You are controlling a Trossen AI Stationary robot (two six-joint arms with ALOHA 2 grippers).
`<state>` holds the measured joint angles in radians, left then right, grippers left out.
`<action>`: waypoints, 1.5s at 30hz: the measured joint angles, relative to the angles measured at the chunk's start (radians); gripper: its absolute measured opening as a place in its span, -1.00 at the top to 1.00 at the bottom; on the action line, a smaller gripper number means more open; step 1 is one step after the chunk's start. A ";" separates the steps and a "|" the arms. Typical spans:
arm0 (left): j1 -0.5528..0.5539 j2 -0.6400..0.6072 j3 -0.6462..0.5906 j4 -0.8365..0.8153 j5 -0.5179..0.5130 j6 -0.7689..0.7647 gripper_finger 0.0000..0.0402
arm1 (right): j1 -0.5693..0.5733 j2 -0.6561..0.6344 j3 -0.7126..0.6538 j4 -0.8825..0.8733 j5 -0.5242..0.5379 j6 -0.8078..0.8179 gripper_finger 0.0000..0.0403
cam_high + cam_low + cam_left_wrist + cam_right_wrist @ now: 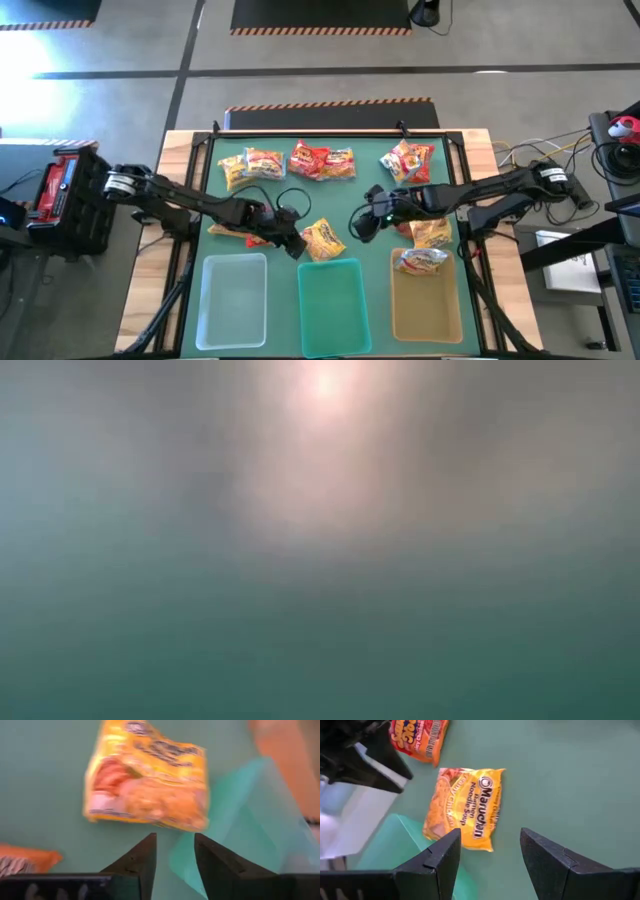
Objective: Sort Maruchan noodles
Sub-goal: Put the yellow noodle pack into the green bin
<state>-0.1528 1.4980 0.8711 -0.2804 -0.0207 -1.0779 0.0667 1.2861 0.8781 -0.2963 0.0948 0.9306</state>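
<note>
Amber tray (400,312) holding one noodle packet (421,261), teal tray (335,310), clear tray (233,300)

Grey floor (300,60), hazard-striped mats (320,15), wooden table edge (180,145).

One packet (421,261) in the right-hand tray (428,318), another packet (323,239) behind middle tray (334,310)

Readable print: one yellow packet and one orange packet.
The yellow noodle packet (465,809) on the green table reads "Maruchan", "Ramen Noodle Soup" and "Chicken"; lettering on the orange packet (419,737) beside it is partly legible.
</note>
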 joint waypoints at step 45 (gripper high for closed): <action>-0.047 0.171 -0.006 0.169 -0.071 -0.327 0.47 | -0.169 0.300 0.032 0.228 -0.383 -0.132 0.05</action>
<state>-0.1997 1.6693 0.8650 -0.1118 -0.0913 -1.4049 -0.1020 1.5856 0.9096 -0.0686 -0.2886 0.7989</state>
